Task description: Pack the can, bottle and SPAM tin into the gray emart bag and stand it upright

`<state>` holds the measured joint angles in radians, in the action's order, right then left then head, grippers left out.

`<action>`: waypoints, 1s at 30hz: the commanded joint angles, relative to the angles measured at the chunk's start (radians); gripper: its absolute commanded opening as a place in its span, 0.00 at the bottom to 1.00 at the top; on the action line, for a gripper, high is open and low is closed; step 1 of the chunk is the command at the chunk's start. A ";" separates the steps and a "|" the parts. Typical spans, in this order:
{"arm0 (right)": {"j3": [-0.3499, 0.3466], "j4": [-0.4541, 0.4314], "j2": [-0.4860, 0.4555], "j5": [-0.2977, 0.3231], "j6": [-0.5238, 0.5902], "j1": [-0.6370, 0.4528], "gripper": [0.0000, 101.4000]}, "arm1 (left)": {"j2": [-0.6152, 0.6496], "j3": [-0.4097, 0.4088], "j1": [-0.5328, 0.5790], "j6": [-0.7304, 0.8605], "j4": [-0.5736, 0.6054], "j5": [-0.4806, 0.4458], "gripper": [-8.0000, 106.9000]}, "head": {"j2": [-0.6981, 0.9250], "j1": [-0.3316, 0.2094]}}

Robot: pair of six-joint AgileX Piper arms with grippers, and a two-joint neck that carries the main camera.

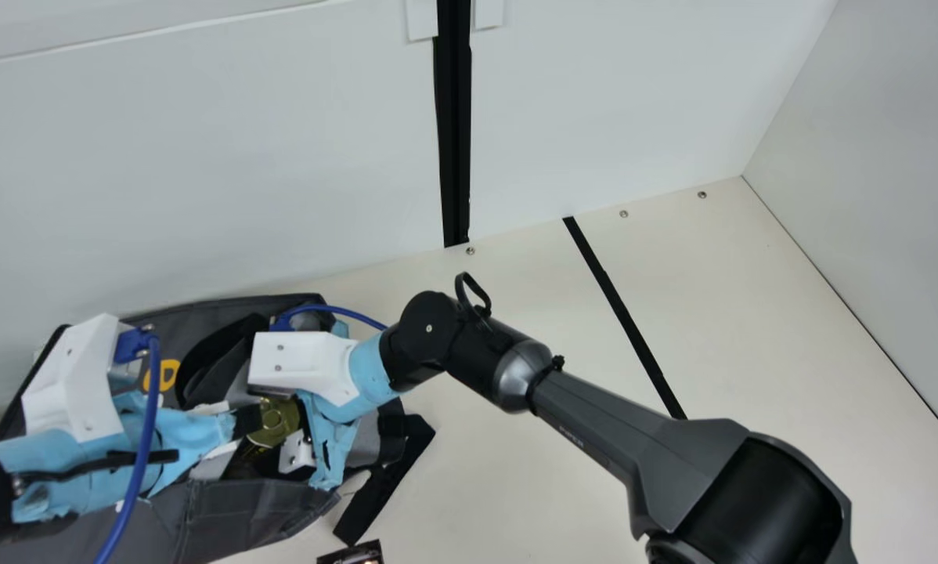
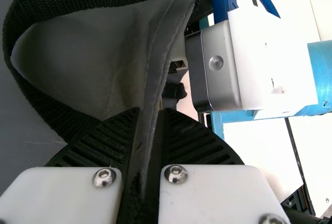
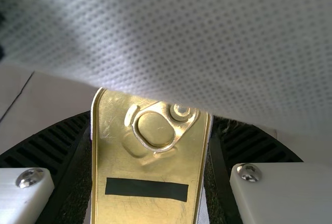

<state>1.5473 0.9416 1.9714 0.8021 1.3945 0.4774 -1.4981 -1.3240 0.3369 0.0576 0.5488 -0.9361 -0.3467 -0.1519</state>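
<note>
At the mouth of the gray emart bag (image 1: 242, 505), my right gripper (image 1: 297, 453) holds the SPAM tin (image 3: 148, 167) clamped between its fingers, gold lid showing; on the bag's rim, my left gripper (image 1: 246, 421) pinches the fabric edge.

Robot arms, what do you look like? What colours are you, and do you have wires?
My left arm and right arm both have black and light blue parts, a white bracket and a blue cable. The right one also has dark gray parts. My left fingers and right fingers are black and ribbed, beside white blocks with shiny round screws.
</note>
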 commanded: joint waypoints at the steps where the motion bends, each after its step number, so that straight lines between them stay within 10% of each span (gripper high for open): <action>1: 0.003 0.002 0.001 -0.002 -0.002 0.000 0.20 | 0.000 0.000 0.000 0.000 0.000 0.000 0.00 | -0.002 -0.023; 23: 0.001 0.014 -0.007 0.000 -0.007 -0.022 0.92 | 0.000 0.000 0.000 0.000 0.000 0.000 0.00 | -0.002 -0.023; 30: -0.007 0.019 -0.017 0.004 -0.002 -0.030 0.94 | 0.000 0.000 0.000 0.000 0.000 0.000 0.00 | -0.002 -0.023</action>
<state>1.5412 0.9602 1.9550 0.8027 1.3907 0.4473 -1.4981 -1.3240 0.3369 0.0576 0.5488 -0.9361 -0.3482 -0.1519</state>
